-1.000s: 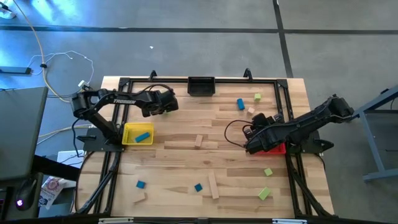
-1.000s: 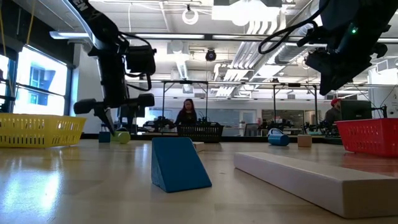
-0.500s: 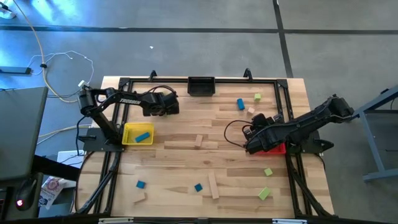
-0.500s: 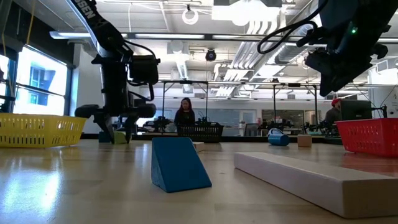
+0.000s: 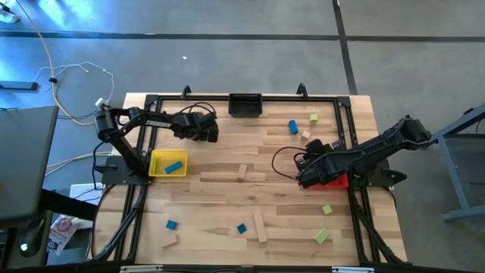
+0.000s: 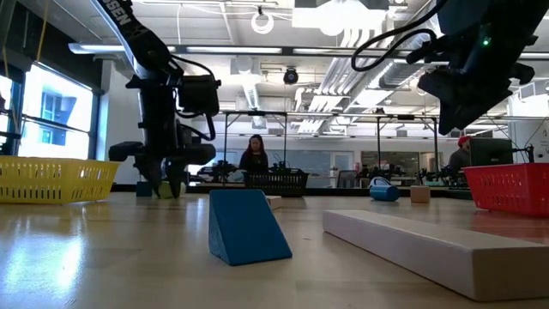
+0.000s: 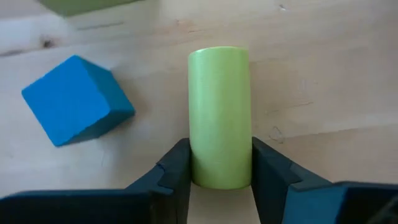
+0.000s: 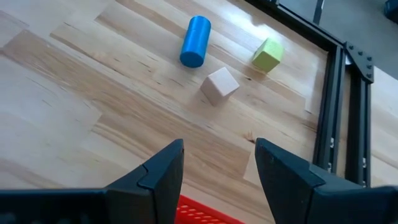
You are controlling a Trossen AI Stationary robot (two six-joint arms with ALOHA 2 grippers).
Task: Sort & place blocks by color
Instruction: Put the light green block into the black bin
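Observation:
My left gripper [image 7: 220, 180] is low at the table's far left [image 5: 209, 130], shut on a lime green cylinder block [image 7: 219, 112] that lies on its side. A blue cube [image 7: 76, 99] rests on the wood just beside the cylinder. In the low view this gripper [image 6: 169, 187] reaches down to the tabletop. My right gripper [image 8: 219, 168] is open and holds nothing, hovering by the left edge of the red bin [image 5: 338, 180]. Beyond it lie a blue cylinder [image 8: 195, 41], a plain wood cube [image 8: 219, 86] and a green cube [image 8: 268, 55]. My left gripper pinches the lime green cylinder between its two fingers at one end [image 7: 219, 163]. The fingers [image 7: 175, 174] come from above, pointing down, and lie across the cylinder. It rests lengthwise on the table.
The yellow bin [image 5: 157, 170] with a blue block inside sits near the left arm's base, and the black bin [image 5: 245, 105] stands at the far edge. Wood bars [image 5: 242, 172] [image 5: 260, 225], blue blocks [image 5: 171, 224] [image 5: 241, 228] and green blocks [image 5: 326, 209] [image 5: 322, 236] are scattered nearer.
My left gripper has moved slightly toward the table's right and come down to the tabletop, and its fingers have closed in on the lime green cylinder. The right arm has kept still.

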